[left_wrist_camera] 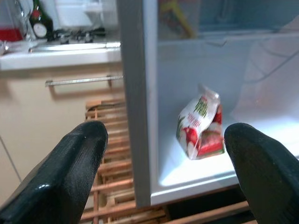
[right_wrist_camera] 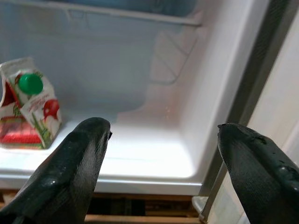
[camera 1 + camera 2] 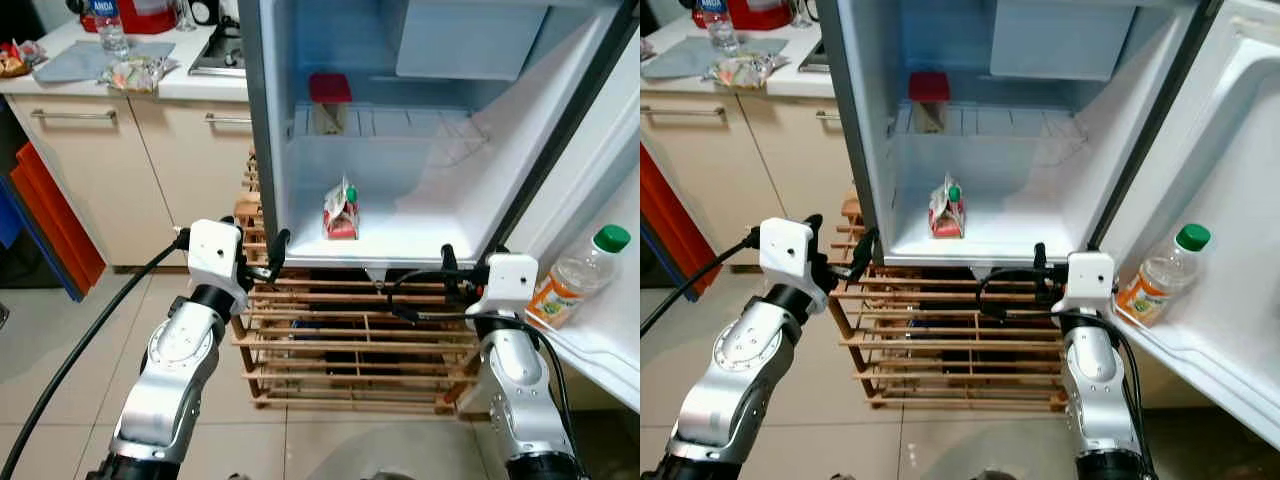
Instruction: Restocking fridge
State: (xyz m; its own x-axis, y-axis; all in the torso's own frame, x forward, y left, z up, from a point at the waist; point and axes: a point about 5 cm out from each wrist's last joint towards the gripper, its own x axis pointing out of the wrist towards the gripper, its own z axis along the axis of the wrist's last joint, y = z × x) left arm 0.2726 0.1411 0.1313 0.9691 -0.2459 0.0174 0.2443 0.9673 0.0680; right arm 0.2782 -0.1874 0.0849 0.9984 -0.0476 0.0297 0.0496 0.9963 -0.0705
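Note:
The fridge (image 3: 262, 150) stands open in front of me. On its bottom shelf a red and white carton (image 3: 341, 210) with a green cap stands upright. A red-lidded container (image 3: 329, 100) sits on the wire shelf above. A plastic bottle (image 3: 580, 275) with a green cap and orange label stands in the door shelf (image 3: 600, 345) on the right. My left gripper (image 3: 273, 255) is open at the fridge's lower left corner, holding nothing; the carton (image 1: 201, 123) lies ahead of it. My right gripper (image 3: 448, 268) hangs open and empty before the shelf's right front edge, with the carton (image 2: 28, 109) off to one side.
A wooden slatted rack (image 3: 350, 340) stands under the fridge, just below both grippers. Beige cabinets (image 3: 90, 170) and a countertop (image 3: 110, 65) holding a water bottle and wrappers are to the left. A black cable (image 3: 90, 340) trails from my left arm. Tiled floor lies below.

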